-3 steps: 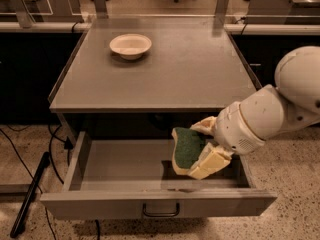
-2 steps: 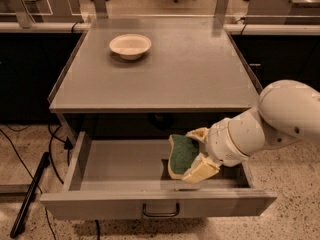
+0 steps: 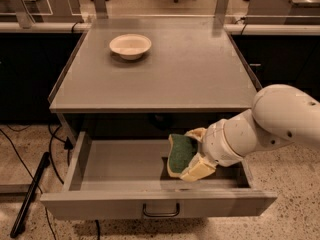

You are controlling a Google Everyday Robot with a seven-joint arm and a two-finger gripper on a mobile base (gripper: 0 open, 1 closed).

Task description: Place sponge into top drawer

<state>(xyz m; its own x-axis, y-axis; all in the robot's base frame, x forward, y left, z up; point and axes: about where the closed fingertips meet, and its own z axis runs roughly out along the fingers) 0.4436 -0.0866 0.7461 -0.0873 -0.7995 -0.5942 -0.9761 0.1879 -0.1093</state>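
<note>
We see the robot's white gripper (image 3: 190,154), its cream fingers (image 3: 199,169) clamped on the small green-topped yellow foam sponge (image 3: 179,153), held inside the open wide grey metal top drawer (image 3: 100,206), right of centre, below the grey tabletop (image 3: 190,74).

Robot's end effector (image 3: 195,153) grips a green sponge (image 3: 179,154) upright inside the open top drawer (image 3: 100,206); a cream bowl (image 3: 130,45) sits on the counter (image 3: 190,74).

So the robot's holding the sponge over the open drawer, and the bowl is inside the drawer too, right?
Not quite. The bowl sits up on the table, not inside the drawer. The rest is right: the gripper is shut on the sponge over the open drawer. The camera view shows it.
</note>
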